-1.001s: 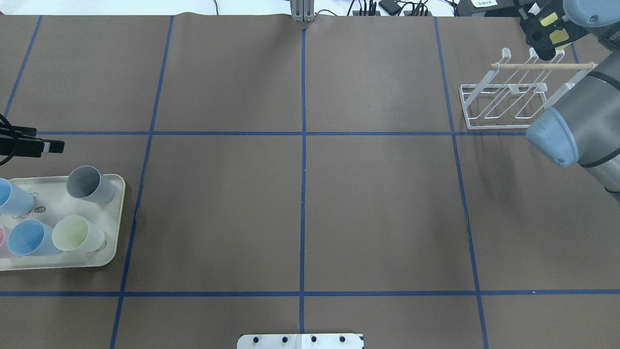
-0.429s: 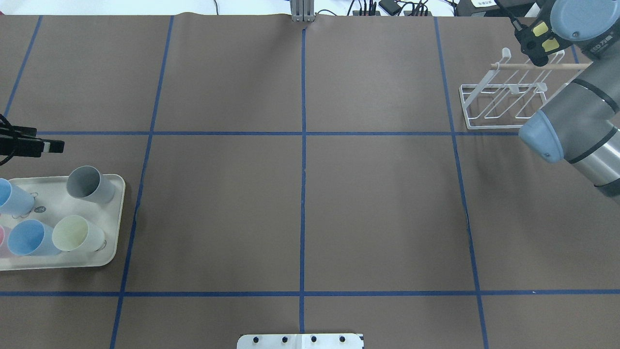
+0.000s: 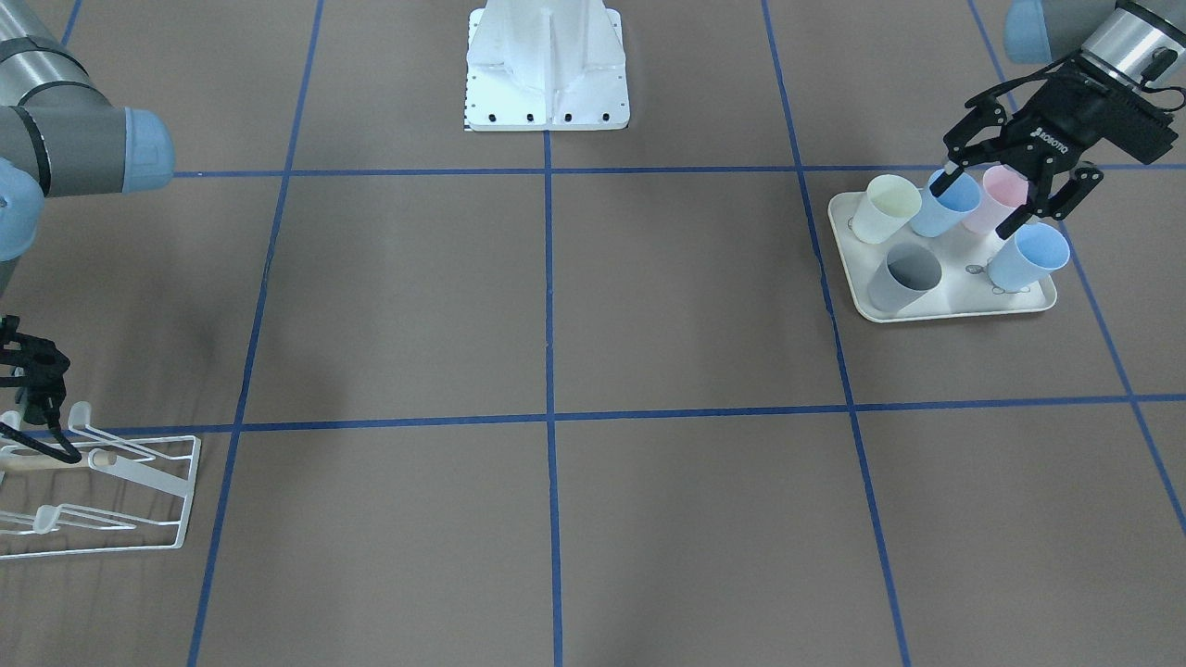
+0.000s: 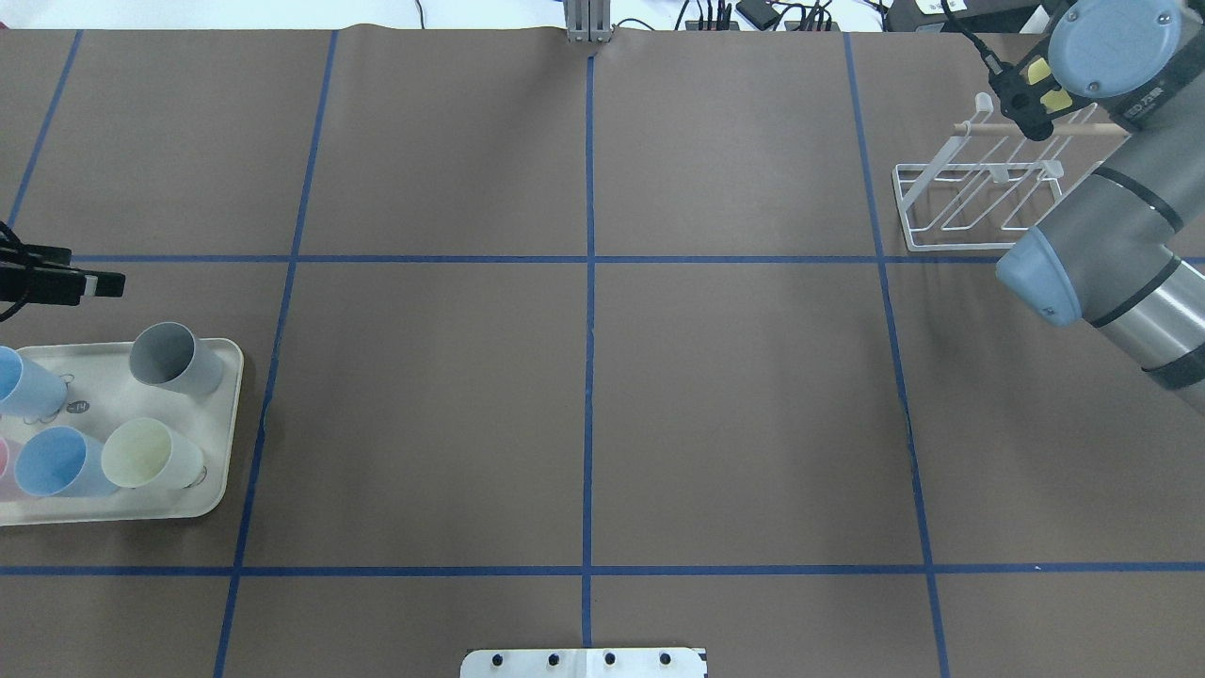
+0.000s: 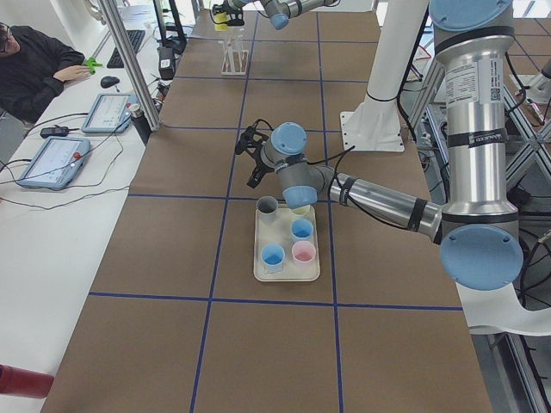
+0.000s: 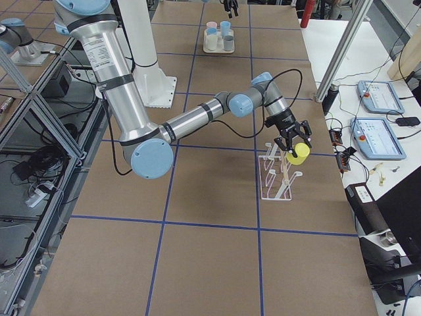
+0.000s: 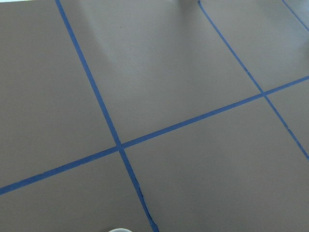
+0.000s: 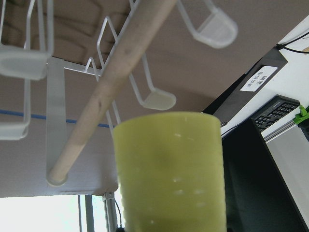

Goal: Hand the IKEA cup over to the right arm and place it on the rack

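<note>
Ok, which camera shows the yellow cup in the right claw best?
The right wrist-mounted view: the yellow cup fills the foreground, with the rack behind it. Exterior right shows it small in the right claw; overhead shows only yellow slivers beside the arm.

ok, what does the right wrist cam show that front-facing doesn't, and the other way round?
Only right wrist: the yellow-green cup, close up and filling the lower frame right next to the rack's prongs.
Only front-facing: the left gripper, open and raised by the tray, which holds five cups.
Both: the white wire rack and its wooden dowel.
</note>
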{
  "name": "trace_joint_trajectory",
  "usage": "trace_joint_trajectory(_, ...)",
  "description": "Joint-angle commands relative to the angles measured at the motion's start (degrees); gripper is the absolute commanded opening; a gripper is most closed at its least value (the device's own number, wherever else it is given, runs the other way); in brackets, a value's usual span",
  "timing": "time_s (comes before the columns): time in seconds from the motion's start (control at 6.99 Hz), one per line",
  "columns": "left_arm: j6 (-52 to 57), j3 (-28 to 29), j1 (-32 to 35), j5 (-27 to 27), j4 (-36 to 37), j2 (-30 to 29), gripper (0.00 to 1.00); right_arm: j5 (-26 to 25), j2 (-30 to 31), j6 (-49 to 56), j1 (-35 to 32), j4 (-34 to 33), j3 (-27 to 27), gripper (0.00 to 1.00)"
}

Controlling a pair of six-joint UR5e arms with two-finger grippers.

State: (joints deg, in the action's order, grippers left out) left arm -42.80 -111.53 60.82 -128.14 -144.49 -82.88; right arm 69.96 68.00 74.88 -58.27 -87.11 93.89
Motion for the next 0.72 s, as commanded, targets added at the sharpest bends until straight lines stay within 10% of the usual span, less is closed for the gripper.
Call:
trace_joint_trajectory(0.0, 0.0, 0.09, 0.0, 0.0, 0.0, 0.0, 1.0, -0.79, 0.02, -0.7, 0.87, 0.1, -1.33, 0.0)
trace_joint_trajectory(0.57, 0.0, 0.09, 0.0, 0.0, 0.0, 0.0, 1.0, -2.19, -0.06, -2.36, 2.36, 0.1, -3.09, 0.0)
